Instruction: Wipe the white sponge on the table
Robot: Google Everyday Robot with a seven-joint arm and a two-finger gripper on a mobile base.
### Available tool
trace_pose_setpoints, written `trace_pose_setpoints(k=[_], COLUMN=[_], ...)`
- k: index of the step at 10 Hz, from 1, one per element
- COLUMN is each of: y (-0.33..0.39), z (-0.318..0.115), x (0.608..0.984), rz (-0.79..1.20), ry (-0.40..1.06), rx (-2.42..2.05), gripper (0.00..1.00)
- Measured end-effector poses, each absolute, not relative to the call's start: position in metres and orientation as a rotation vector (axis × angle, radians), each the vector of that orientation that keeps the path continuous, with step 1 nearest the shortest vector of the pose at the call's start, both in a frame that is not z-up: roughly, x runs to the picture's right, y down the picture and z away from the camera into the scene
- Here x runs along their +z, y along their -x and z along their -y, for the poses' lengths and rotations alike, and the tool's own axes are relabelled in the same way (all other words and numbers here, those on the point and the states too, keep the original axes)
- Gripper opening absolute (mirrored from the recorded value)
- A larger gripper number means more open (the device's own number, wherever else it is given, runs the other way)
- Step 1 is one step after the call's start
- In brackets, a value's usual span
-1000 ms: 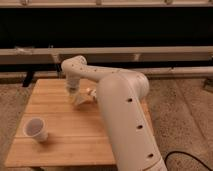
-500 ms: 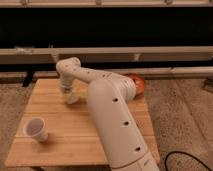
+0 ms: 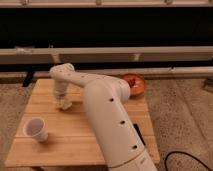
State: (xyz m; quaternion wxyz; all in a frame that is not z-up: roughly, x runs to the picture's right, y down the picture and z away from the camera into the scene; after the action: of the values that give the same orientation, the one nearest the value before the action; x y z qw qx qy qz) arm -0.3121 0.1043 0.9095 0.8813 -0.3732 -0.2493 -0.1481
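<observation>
desk point(image 3: 75, 137) of light-brown wooden planks carries everything in view. the robot's white arm point(image 3: 102, 107) rises at the near right, bends by the far edge and comes down over the far left part of the top. its gripper point(image 3: 61, 98) points downward there, with the white sponge point(image 3: 65, 104), a small cream lump, moving along at its tip. whether the gripper clasps the lump or only presses on it cannot be told. a white cup point(image 3: 36, 130) stands upright near the front left corner, well apart from the sponge. a round orange-red object point(image 3: 134, 84) sits at the far right corner.
</observation>
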Motion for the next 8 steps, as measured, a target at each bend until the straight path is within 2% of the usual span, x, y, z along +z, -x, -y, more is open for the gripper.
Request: trace_pose_setpoints(k=[3, 8], y=[0.294, 0.277], z=[-0.119, -0.119], x=[0.901, 0.904], rz=[0.561, 0.565], ry=[0.791, 0.783], rx=[-0.283, -0.238], gripper=[0.00, 0.00])
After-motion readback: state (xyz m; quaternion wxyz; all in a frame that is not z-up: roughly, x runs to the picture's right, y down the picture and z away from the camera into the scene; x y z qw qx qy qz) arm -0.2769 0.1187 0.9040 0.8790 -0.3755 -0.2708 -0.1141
